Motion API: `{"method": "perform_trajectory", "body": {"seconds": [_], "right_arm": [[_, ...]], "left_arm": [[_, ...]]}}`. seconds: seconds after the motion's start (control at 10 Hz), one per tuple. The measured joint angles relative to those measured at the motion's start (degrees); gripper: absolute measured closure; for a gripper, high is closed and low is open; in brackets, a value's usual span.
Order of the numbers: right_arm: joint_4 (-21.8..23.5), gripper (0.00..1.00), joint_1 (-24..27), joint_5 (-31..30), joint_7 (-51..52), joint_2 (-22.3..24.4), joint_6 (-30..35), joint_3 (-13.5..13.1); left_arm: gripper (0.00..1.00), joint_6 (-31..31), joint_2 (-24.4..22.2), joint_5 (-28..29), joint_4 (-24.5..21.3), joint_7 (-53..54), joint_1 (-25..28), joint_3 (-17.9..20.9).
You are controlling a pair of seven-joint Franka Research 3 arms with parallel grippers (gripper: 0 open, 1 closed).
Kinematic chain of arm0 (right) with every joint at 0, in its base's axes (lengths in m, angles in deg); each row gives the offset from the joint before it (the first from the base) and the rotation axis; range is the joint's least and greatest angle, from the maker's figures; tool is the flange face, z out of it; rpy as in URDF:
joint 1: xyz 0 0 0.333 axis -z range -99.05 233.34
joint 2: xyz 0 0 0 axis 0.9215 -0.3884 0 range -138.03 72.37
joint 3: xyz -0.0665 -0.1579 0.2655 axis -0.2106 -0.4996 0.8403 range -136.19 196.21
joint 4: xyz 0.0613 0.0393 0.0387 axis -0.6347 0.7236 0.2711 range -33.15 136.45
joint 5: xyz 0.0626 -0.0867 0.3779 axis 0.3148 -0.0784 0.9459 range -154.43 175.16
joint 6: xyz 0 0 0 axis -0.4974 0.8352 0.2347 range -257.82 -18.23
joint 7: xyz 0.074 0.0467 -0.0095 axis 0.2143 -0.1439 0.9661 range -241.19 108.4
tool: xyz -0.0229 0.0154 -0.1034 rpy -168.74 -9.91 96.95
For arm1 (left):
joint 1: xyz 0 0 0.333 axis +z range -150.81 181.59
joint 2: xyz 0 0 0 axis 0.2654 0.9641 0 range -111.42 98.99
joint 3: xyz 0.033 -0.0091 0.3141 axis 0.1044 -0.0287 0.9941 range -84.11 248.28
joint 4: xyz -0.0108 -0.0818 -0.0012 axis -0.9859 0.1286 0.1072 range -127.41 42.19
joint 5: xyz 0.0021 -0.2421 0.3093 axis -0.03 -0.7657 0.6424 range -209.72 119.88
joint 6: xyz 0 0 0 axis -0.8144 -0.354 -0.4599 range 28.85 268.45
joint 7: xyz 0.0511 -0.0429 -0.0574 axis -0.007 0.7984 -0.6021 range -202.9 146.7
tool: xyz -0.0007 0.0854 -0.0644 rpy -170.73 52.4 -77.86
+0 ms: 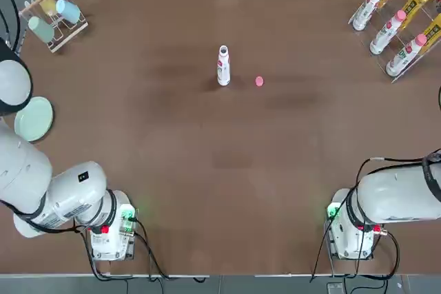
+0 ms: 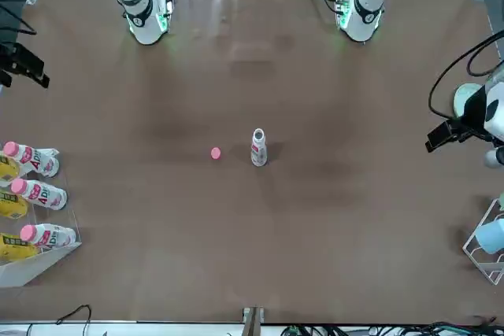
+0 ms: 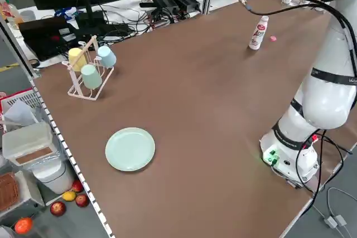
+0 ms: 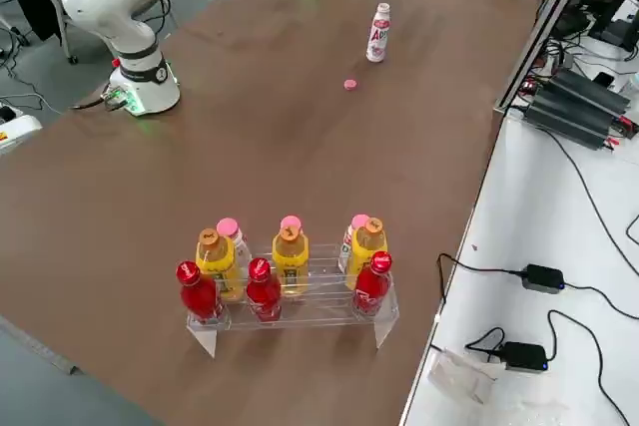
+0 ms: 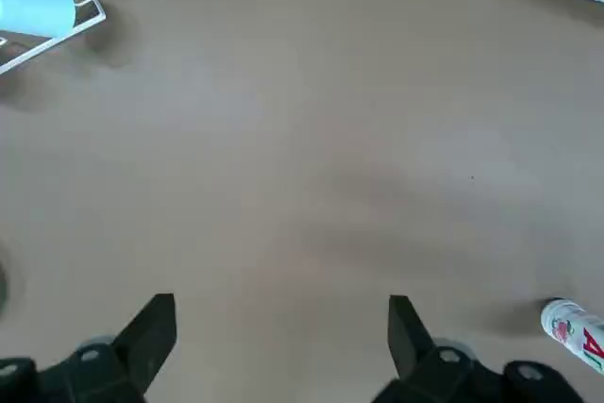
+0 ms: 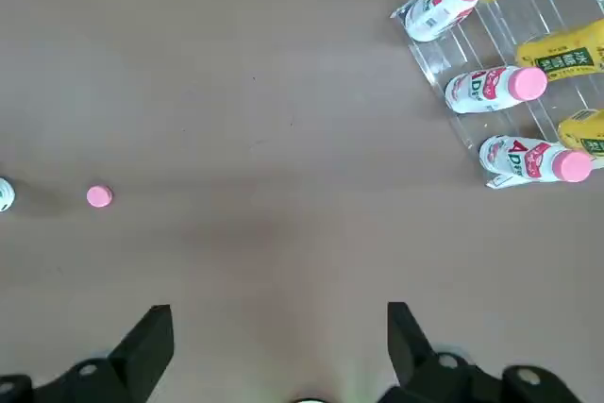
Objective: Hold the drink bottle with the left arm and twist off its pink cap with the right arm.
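The drink bottle stands upright and uncapped near the middle of the table, also seen in the front view. The pink cap lies loose on the tabletop a short way to the bottle's right, apart from it. In the left wrist view my left gripper is open and holds nothing, high over the table's left side, with the bottle far off. My right gripper is open too, above the table's right side, far from the cap. Both arms are drawn back from the bottle.
A clear rack of pink-capped and yellow bottles stands at the far right corner. A wire rack with cups is at the far left, with a pale green plate nearer. The arm bases stand at the near edge.
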Motion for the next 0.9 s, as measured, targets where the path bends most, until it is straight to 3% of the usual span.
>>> {"method": "perform_trajectory", "body": {"seconds": [0.1,0.4,0.6,0.9], "right_arm": [[0.0,0.0,0.0,0.0,0.0,0.0,0.0,0.01],[-0.06,0.0,0.0,0.02,0.0,0.0,-0.03,0.08],[-0.13,0.0,0.0,0.02,0.0,0.0,-0.03,0.03],[-0.17,0.0,0.05,0.02,0.0,0.0,-0.03,-0.07]], "left_arm": [[0.01,-0.21,-0.09,0.03,0.34,0.04,-0.39,0.94],[0.01,-0.48,-0.86,-0.27,0.71,1.02,-11.38,14.95],[0.01,-0.52,-0.94,-0.58,0.71,1.36,-12.36,16.18],[0.01,-0.52,-1.08,-5.43,0.81,1.47,-12.56,16.19]]}}
